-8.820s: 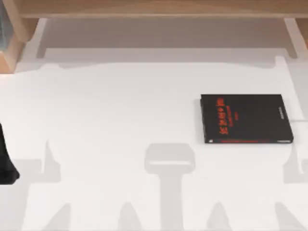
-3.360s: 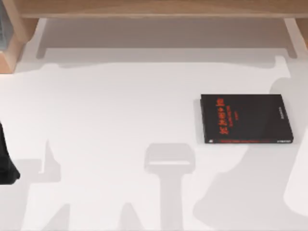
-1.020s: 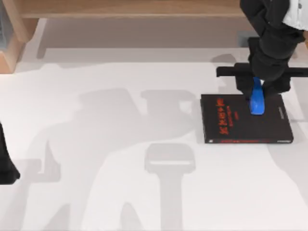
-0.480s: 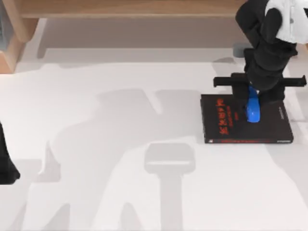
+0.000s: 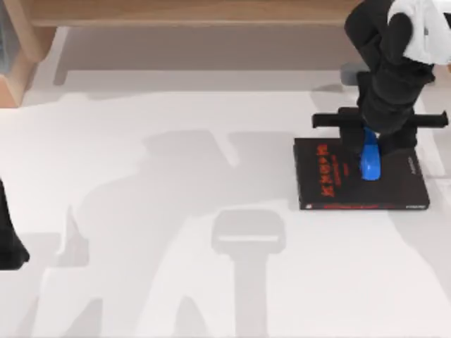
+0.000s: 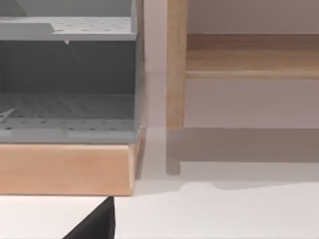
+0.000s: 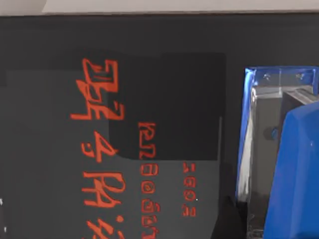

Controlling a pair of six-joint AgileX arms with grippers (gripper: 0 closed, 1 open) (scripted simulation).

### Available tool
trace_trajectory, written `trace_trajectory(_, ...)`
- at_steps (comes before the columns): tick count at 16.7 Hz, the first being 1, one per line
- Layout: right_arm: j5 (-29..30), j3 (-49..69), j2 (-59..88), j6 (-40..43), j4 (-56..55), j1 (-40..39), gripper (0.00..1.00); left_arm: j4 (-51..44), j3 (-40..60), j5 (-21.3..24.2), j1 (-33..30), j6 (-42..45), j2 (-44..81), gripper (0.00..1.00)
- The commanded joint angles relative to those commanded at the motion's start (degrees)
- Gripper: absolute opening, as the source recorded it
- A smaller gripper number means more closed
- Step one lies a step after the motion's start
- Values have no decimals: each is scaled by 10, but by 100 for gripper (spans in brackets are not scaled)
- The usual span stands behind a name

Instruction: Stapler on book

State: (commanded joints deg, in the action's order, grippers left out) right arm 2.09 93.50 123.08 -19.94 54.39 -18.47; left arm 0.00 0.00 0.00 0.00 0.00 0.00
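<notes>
Placing step: stapler held low over the book.

The right pincer is positioned above the book's far half, at the right of the tabletop, and is clenched on the blue stapler, whose free end points toward the near edge. From the right wrist view the stapler is seen just above the black cover, beside the red lettering; contact cannot be told. Next move, as judged: lower until seated flat, then release. The left pincer is parked at the tabletop's left edge; its state cannot be told.
</notes>
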Motion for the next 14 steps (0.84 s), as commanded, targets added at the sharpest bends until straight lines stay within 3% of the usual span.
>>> trace_trajectory(8,0,0,0,0,0,0,98,0,0,0,0,0,0,100)
trace_trajectory(14,0,0,0,0,0,0,100,0,0,0,0,0,0,100)
